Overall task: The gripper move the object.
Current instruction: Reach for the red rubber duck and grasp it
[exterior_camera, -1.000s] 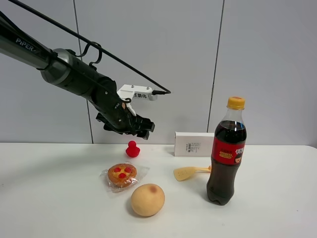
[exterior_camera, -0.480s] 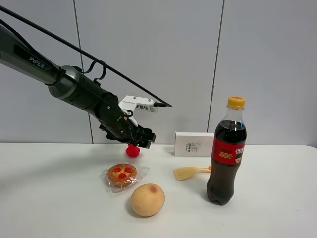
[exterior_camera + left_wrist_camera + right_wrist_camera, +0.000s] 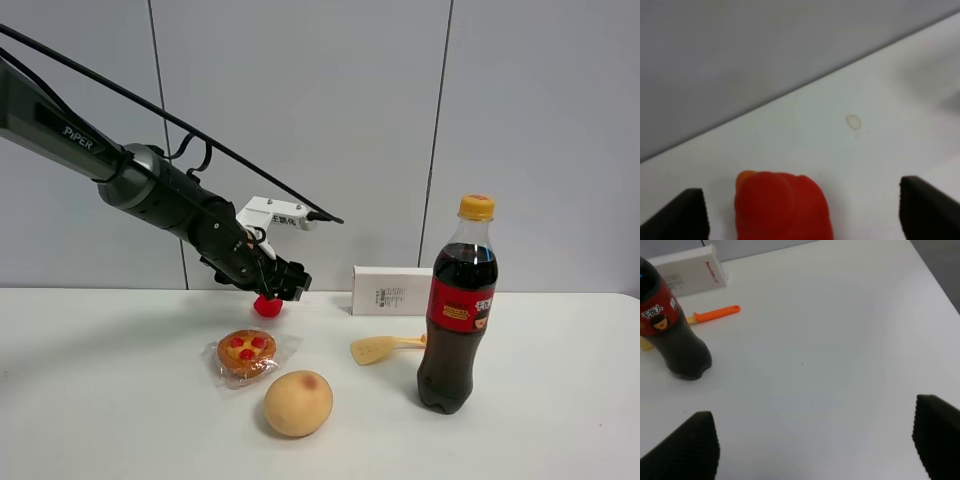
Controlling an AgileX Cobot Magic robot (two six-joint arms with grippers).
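The small glossy red duck toy (image 3: 266, 306) stands on the white table (image 3: 120, 380) near the back wall. My left gripper (image 3: 277, 284), a black claw on the PiPER arm, is right over it and hides its head. In the left wrist view the duck (image 3: 782, 207) sits between the two spread black fingertips (image 3: 682, 215), nearer to one of them, with gaps on both sides. The left gripper (image 3: 802, 212) is open. My right gripper (image 3: 810, 447) is open and empty above bare table; it does not show in the exterior view.
A wrapped muffin with red dots (image 3: 246, 352) and a peach (image 3: 298, 402) lie in front of the duck. A cola bottle (image 3: 456, 310), a yellow spatula (image 3: 380, 348) and a white box (image 3: 392, 290) stand to the right. The bottle (image 3: 670, 335) and box (image 3: 690, 270) also show in the right wrist view.
My left gripper has come down from above the duck to around its head. The duck has not moved.
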